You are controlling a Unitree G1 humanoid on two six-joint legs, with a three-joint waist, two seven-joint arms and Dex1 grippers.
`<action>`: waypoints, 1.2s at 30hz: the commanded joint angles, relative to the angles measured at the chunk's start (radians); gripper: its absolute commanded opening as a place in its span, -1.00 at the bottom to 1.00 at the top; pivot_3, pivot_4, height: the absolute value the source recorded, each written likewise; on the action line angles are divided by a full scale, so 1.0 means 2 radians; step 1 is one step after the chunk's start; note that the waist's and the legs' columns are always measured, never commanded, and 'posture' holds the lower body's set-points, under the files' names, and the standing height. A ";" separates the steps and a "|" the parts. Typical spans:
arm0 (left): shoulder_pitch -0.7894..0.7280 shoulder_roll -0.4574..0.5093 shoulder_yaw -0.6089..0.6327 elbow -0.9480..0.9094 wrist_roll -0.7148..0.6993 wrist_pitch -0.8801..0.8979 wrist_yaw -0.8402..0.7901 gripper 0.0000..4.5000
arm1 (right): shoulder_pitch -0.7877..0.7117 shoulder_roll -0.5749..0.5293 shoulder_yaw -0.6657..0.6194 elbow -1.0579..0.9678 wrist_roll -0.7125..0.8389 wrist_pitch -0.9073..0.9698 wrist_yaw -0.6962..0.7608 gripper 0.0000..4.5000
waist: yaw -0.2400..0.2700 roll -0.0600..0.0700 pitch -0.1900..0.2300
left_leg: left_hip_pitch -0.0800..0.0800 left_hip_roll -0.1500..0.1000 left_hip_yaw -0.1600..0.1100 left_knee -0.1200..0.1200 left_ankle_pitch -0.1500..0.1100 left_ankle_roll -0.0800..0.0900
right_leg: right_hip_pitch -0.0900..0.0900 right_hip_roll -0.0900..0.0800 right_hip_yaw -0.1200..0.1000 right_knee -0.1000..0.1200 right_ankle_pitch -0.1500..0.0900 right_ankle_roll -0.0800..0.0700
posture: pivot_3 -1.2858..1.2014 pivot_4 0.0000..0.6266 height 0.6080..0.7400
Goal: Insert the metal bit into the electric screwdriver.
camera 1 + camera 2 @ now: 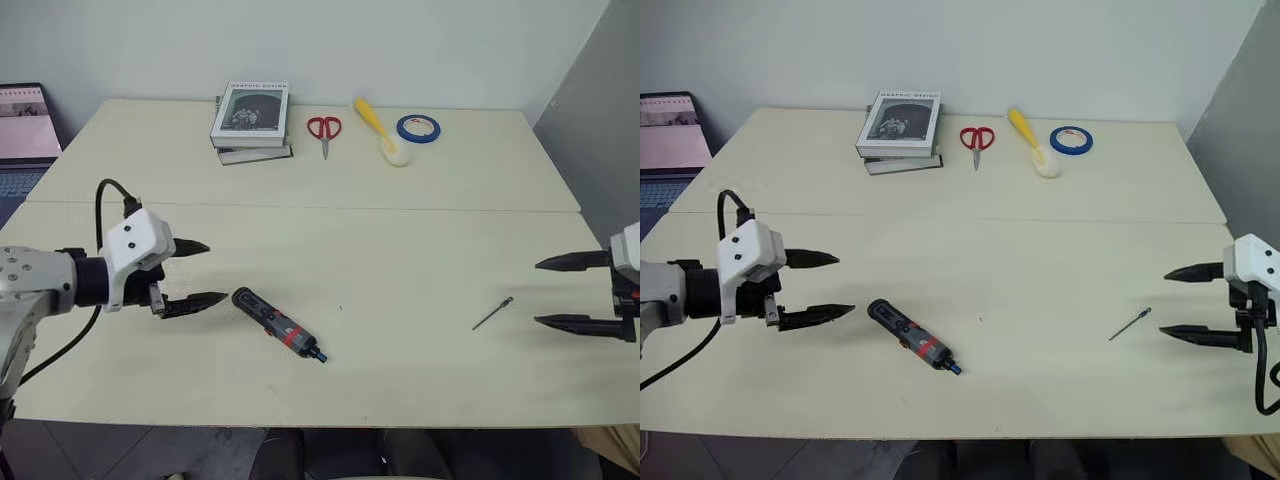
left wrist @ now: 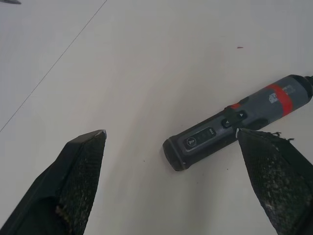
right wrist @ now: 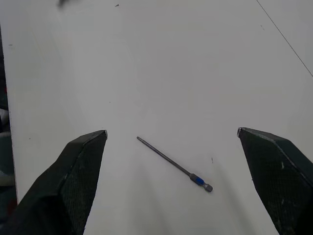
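Two task items lie apart on the cream table (image 1: 420, 250): thin dark-grey metal bit (image 1: 493, 313) near the front right, short black electric screwdriver with red band and blue tip (image 1: 280, 325) front left. Right gripper (image 1: 545, 293) hovers just beside the bit, fingers spread wide, empty. Left gripper (image 1: 212, 273) sits just beside the screwdriver's butt end, fingers also wide open, holding nothing. Books (image 1: 251, 120), red-handled scissors (image 1: 323, 131), yellow-handled brush (image 1: 380, 130), blue tape roll (image 1: 418, 128) line the far edge.

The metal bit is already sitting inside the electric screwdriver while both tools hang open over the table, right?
Not quite. The metal bit lies loose on the table, far from the electric screwdriver, as the left eye view shows. Both the left tool and right tool are open.
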 commanded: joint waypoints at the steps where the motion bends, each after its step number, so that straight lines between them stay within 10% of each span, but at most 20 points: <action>1: -0.014 0.010 0.000 -0.001 0.003 -0.008 -0.004 0.98 | 0.004 -0.009 -0.023 -0.015 0.006 0.001 0.002 1.00 | 0.000 0.000 0.000 | 0.000 0.000 0.000 0.000 0.000 0.000 | 0.000 0.000 0.000 0.000 0.000 0.000 | 0.03 -0.52 1.00; 36: -0.089 -0.001 -0.064 0.023 0.030 -0.096 -0.039 0.98 | 0.019 -0.007 -0.029 -0.067 0.022 0.029 -0.012 1.00 | 0.002 0.000 0.000 | 0.000 0.000 0.000 0.000 0.000 0.000 | 0.000 0.000 0.000 0.000 0.000 0.000 | 0.03 -0.52 1.00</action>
